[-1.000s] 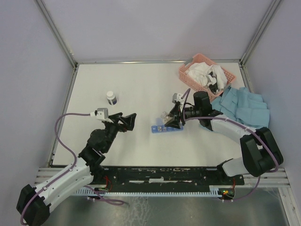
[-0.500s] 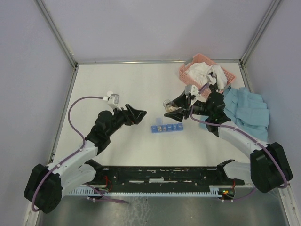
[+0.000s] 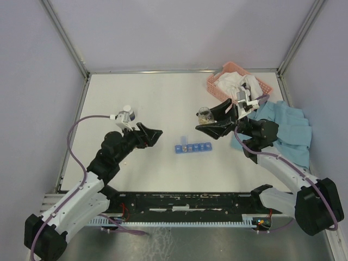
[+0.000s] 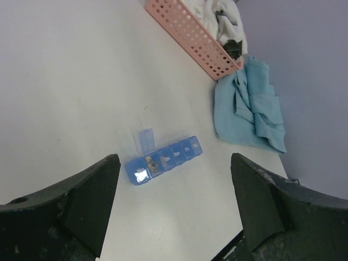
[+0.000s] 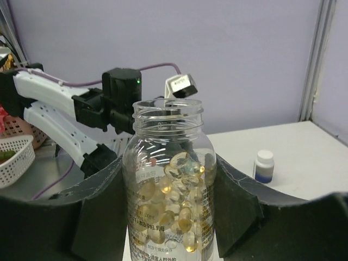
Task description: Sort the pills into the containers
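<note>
The blue pill-organiser strip (image 3: pixel 194 147) lies at the table's middle. In the left wrist view (image 4: pixel 163 159) one lid near its left end stands open, and a few yellowish pills (image 4: pixel 150 161) lie in that compartment. My right gripper (image 3: pixel 210 121) is shut on a clear, uncapped bottle (image 5: pixel 168 190) of yellowish pills (image 5: pixel 182 215). It holds the bottle (image 3: pixel 204 115) upright, behind and above the strip. My left gripper (image 3: pixel 153 135) is open and empty, left of the strip; its wrist view (image 4: pixel 174 168) looks down on the strip between wide jaws.
A small white bottle (image 3: pixel 128 112) with a dark blue band stands at the left, also in the right wrist view (image 5: pixel 264 165). A pink basket (image 3: pixel 237 81) holding white cloth sits at the back right. A blue cloth (image 3: pixel 283 128) lies beside it.
My right gripper has lifted the pill bottle away from the strip, back and to the right, and turned it upright. My left gripper has turned a little, nearly in place.
</note>
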Robot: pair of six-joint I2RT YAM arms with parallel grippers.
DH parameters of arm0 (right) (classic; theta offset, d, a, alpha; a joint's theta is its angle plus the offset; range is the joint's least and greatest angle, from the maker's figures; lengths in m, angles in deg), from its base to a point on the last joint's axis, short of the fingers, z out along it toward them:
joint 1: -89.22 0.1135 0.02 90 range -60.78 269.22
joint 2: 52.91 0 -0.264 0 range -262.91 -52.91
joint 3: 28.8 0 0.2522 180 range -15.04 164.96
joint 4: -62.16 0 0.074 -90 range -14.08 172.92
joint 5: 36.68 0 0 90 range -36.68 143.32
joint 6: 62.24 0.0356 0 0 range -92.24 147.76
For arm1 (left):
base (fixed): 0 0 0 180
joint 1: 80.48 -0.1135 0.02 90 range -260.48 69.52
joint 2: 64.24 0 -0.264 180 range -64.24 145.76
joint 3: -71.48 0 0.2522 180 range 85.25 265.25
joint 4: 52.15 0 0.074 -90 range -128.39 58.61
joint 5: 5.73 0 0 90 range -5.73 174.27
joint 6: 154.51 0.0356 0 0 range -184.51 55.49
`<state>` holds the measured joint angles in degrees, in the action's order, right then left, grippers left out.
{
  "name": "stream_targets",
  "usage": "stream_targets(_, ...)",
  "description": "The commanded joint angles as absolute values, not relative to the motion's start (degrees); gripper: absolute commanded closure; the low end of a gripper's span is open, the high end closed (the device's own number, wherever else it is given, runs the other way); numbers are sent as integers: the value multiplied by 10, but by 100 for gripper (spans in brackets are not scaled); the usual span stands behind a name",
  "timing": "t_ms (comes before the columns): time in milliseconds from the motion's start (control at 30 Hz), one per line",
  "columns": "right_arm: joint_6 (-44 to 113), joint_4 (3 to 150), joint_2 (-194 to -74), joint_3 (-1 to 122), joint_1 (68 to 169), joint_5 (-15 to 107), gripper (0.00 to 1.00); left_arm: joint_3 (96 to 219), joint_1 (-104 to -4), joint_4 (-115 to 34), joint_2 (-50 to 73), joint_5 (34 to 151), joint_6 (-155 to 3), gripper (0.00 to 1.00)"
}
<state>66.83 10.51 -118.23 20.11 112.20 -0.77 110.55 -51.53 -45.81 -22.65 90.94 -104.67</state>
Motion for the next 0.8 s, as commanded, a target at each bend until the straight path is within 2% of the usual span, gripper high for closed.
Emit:
stream_targets(0,743,58,-1157,218,1117,21,87,1131,-518,-349,-254,819,-995,11)
stream_targets(67,800,-52,-1165,213,1135,-6,84,1128,-519,-331,-261,798,-989,11)
stream_targets(100,793,-61,-1151,215,1145,-9,82,1128,-518,-324,-263,792,-986,11)
stream_targets(333,737,-13,-1151,206,1133,-17,83,1140,-518,-291,-242,738,-962,11)
stream_targets(633,515,285,-1160,251,1134,-97,82,1135,-519,-266,-221,632,-994,11)
stream_targets(767,407,442,-1166,280,1138,-120,82,1145,-519,-250,-170,572,-1026,11)
